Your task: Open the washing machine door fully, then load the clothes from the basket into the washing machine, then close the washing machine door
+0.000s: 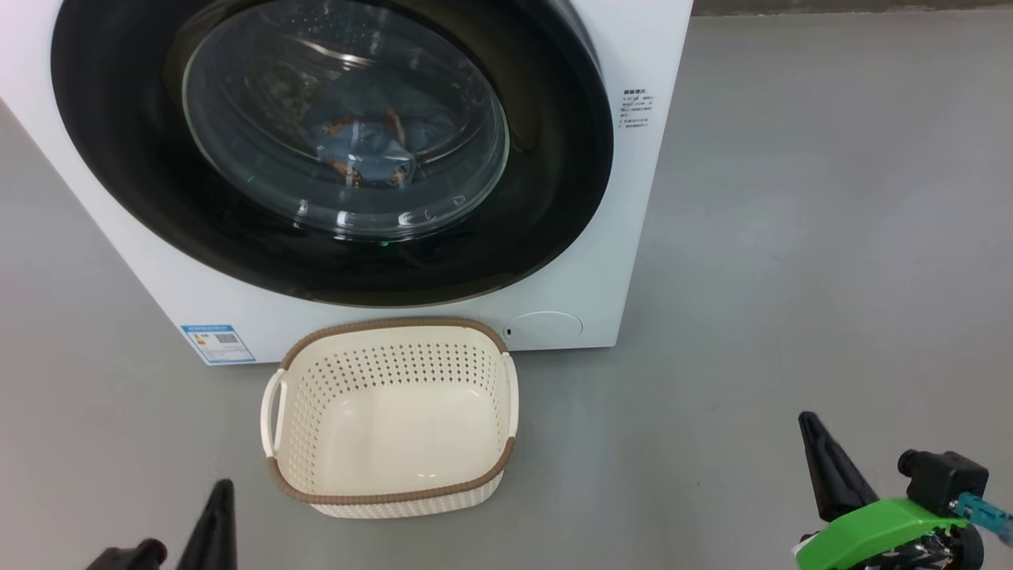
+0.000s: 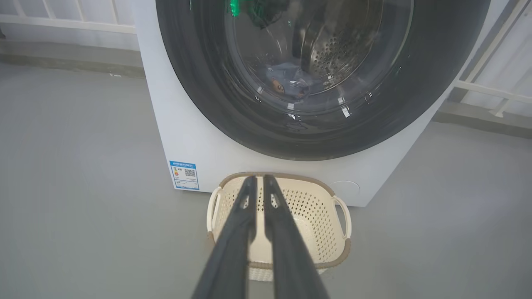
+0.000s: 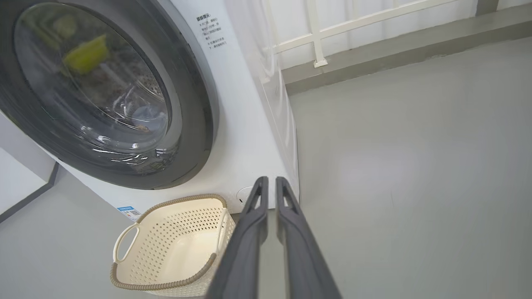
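Clothes (image 1: 368, 146) show dimly behind the closed washing machine door (image 1: 134, 174), cut off at frame top. Left tool (image 2: 259, 179) and right tool (image 3: 269, 179) are pressed together, holding nothing.

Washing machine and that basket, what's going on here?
The laundry job looks not yet started. The washing machine door is closed, with the blue clothes lying inside behind its glass. The basket sits empty on the floor in front of the washing machine. The left claw and right claw are both shut, holding nothing, short of the machine.
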Controlling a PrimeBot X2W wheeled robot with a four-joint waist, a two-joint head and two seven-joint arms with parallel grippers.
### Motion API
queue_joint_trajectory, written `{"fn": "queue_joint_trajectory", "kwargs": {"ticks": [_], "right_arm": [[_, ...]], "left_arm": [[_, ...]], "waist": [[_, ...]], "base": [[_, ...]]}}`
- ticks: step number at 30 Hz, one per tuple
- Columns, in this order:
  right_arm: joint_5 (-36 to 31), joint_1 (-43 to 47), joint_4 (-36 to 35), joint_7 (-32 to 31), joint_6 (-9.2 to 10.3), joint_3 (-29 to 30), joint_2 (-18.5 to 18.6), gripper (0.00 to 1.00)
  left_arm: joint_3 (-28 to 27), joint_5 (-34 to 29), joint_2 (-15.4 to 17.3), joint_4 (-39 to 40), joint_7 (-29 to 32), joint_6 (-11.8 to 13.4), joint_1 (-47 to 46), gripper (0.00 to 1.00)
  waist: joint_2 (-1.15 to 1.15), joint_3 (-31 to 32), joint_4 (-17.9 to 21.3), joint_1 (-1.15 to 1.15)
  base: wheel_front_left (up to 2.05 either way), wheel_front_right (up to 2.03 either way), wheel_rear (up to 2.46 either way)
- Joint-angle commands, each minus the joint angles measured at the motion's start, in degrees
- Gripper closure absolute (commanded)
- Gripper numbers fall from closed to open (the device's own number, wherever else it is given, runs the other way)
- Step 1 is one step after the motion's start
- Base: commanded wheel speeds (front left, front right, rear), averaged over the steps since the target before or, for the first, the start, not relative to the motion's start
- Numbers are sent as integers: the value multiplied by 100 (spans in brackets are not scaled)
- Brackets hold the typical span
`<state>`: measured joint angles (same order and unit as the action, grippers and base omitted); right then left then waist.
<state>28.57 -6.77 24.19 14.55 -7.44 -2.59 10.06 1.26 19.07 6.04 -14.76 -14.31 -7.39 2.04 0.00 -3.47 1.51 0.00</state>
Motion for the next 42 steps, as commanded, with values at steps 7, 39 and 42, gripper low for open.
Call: {"fn": "queue_joint_trajectory", "kwargs": {"ticks": [7, 39, 42], "right_arm": [[425, -90, -169, -140, 0, 91, 27, 100], [2005, -70, -380, -662, -1, 310, -171, 100], [2158, -67, -401, -713, -2, 331, -190, 100]], "left_arm": [[-92, 484, 69, 106, 128, 8, -108, 100], [-277, 2300, -33, 109, 648, 25, -310, 100], [-295, 2477, -43, 110, 699, 26, -329, 100]], "waist": [[0, 28, -10, 3], [0, 109, -47, 0], [0, 118, -51, 0]], "base": [[0, 0, 0], [0, 0, 0], [0, 0, 0]]}}
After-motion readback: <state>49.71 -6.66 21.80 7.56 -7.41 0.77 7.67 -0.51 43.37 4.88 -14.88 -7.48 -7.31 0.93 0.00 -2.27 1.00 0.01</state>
